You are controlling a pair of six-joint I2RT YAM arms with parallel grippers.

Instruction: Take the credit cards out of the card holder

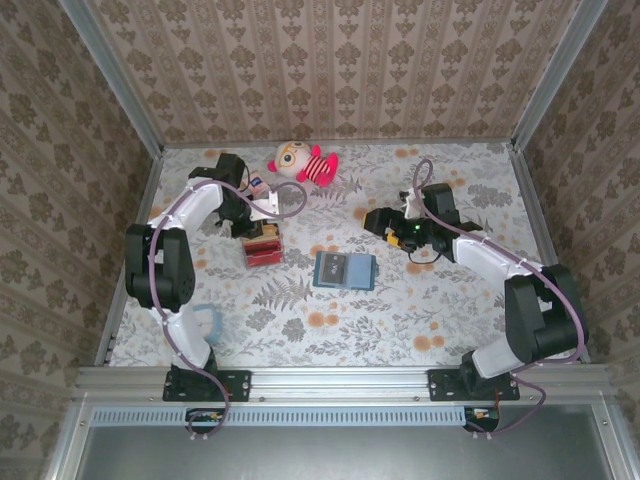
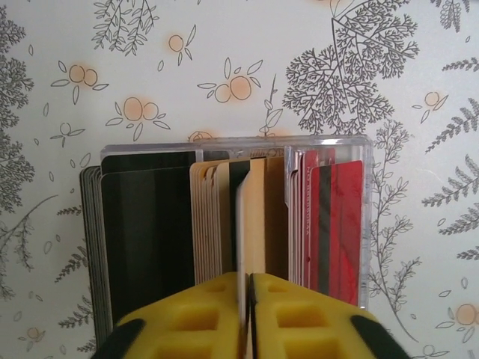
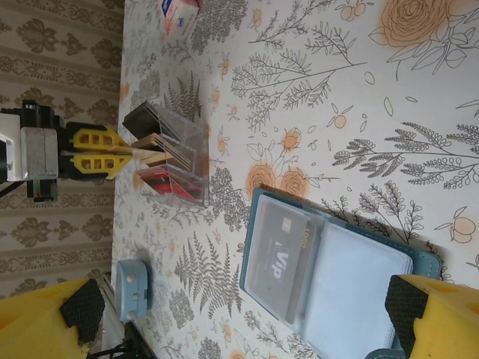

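L gripper (image 2: 247, 318) pinched nearly together on tan-orange card (image 2: 254, 217): card's thin edge sits in slit btwn yellow fingers (image 2: 187, 321), rest standing upright just ahead of claw in mid compartment of clear card box (image 2: 329, 142). Black cards (image 2: 150, 239) in compartment left of claw, red cards (image 2: 340, 224) in compartment to its right, both upright on edge. R gripper (image 3: 245, 307) spread wide, nothing held, black pads (image 3: 82, 310) far apart at either side. Card holder (image 3: 359, 277) lying open and flat on floral table (image 1: 450, 320) in front and to left of R claw, teal rim clear of right-hand pad. Dark Vip card (image 3: 281, 243) tucked in holder's clear pocket on side toward left-hand finger; other pocket looks pale, contents can't tell. From R claw, card box sits well ahead and to left, w/ L claw at its far side. Small light-blue object (image 3: 133, 288) far off to left of R claw, by L arm's base. White-and-red packet (image 3: 178, 13) far ahead, beyond box. In top view, holder well apart from L claw, toward R arm's side; plush doll (image 1: 300, 162) beyond L claw, near back wall.
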